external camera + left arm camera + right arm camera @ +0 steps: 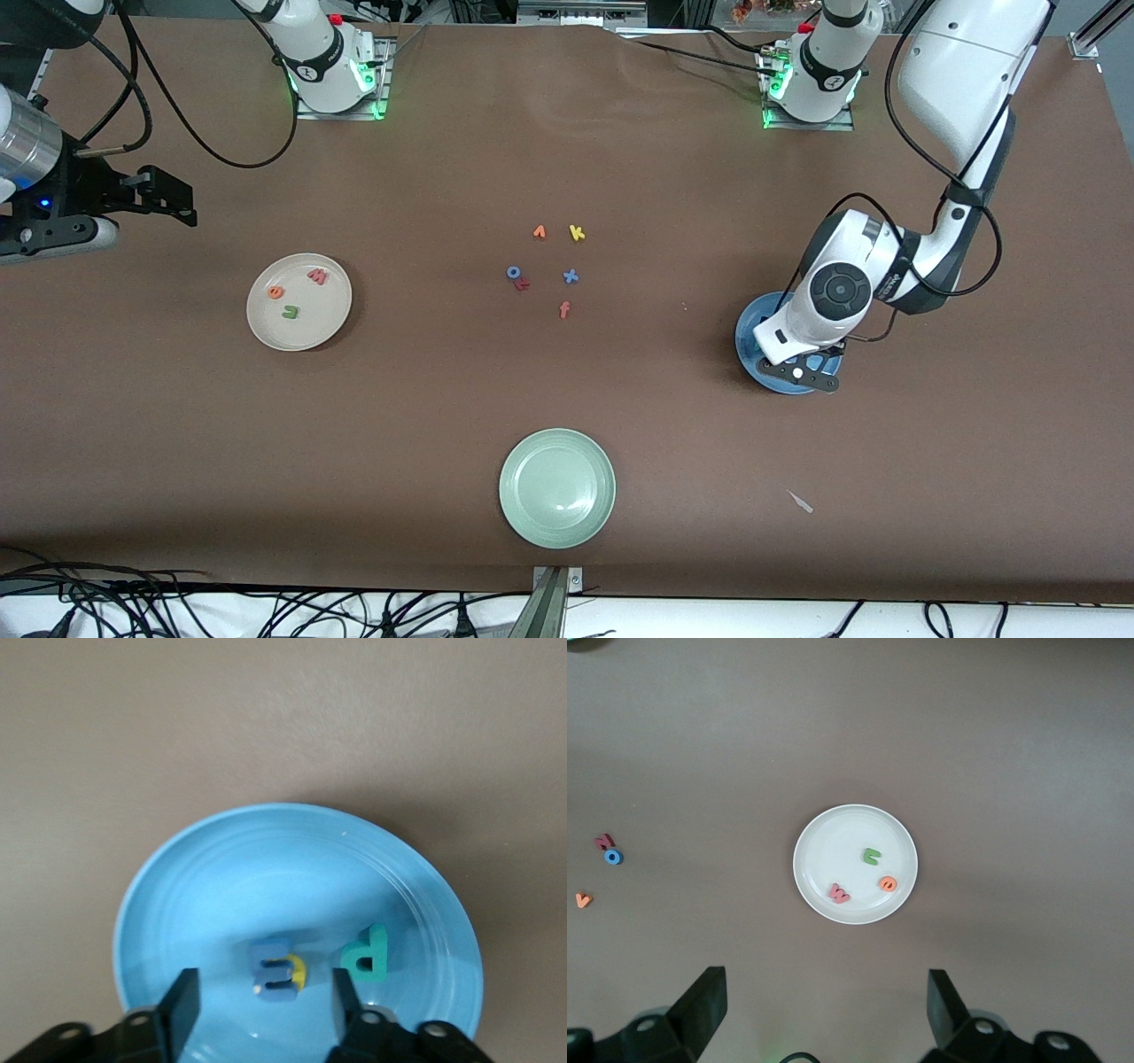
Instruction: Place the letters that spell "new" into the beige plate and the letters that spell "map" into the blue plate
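Note:
The blue plate (747, 343) lies toward the left arm's end of the table, mostly under that arm's hand. In the left wrist view the blue plate (266, 868) holds a blue m (275, 973) lying partly over a yellow a (300, 971), with a teal p (368, 957) beside them. My left gripper (804, 374) (264, 1005) hangs low over this plate, open, and its fingers touch none of the letters. The beige plate (323, 323) (815, 850) holds the olive-green n (290, 311) (872, 855), orange e (275, 291) (887, 883) and pinkish-red w (317, 276) (839, 894). My right gripper (182, 202) (824, 1001) waits open and empty, high above the table's right-arm end.
A pale green plate (556, 487) sits near the front edge. Loose letters lie mid-table: an orange one (539, 232), yellow k (577, 233), blue o (513, 273), a red one (522, 283), blue x (570, 276), orange-red f (564, 309). A small scrap (800, 501) lies nearer the front camera than the blue plate.

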